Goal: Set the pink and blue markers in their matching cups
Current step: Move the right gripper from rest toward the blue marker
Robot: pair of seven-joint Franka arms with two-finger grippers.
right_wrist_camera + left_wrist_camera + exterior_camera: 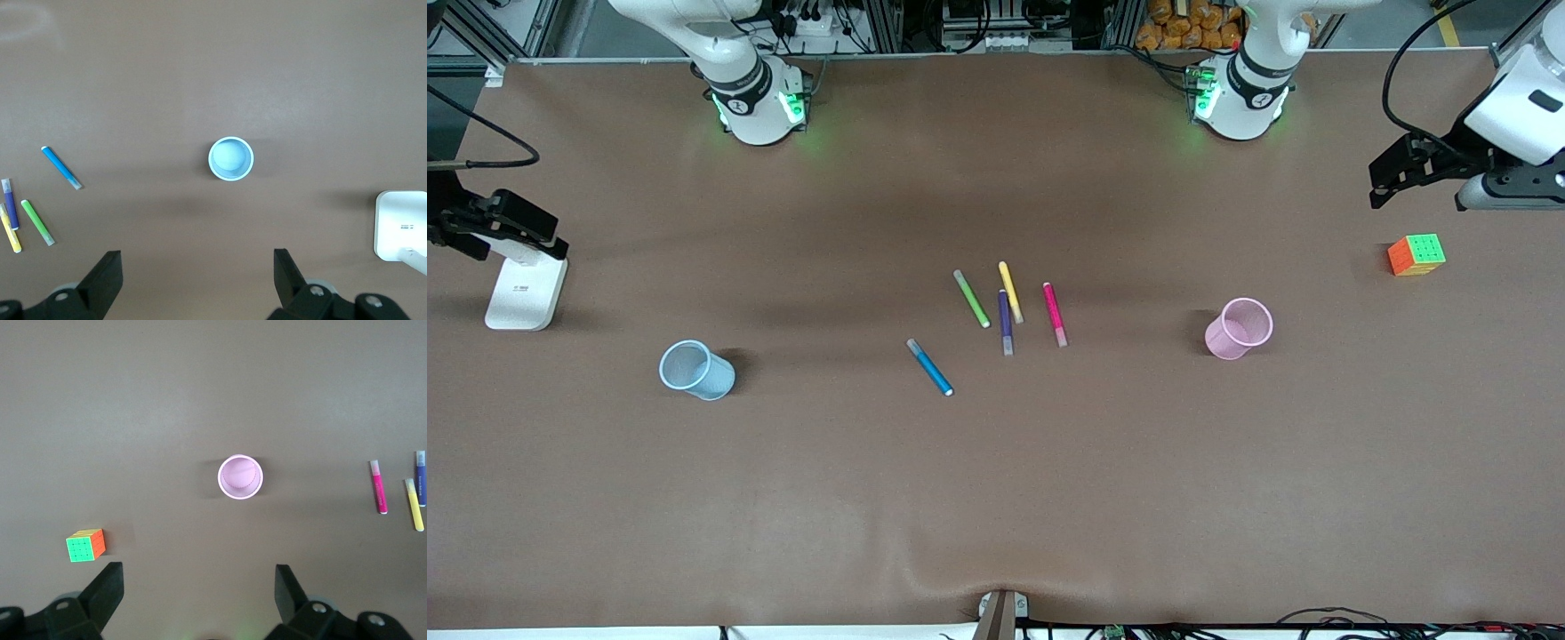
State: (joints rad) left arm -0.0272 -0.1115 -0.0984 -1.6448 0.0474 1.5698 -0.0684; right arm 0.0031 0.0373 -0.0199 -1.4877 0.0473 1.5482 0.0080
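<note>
Nothing has been picked up yet, so the task stands at its opening step: both markers lie on the surface and both cups are empty. The pink marker lies in the middle cluster, at the end toward the left arm, beside the purple pen, the yellow pen and the green pen. The blue marker lies apart from that cluster, nearer to the front camera and toward the right arm's end. The pink cup stands upright toward the left arm's end, the blue cup upright toward the right arm's end. The left gripper hangs released, jaws wide, high over the area near the pink cup and the colour cube; the right gripper is likewise spread wide and empty, over the area near the blue cup and a white stand. The next move probably calls for one arm to travel to the middle and come down astride its marker (the pink one has close neighbours, so the fingers need a clean line), closing across the slim barrel.
</note>
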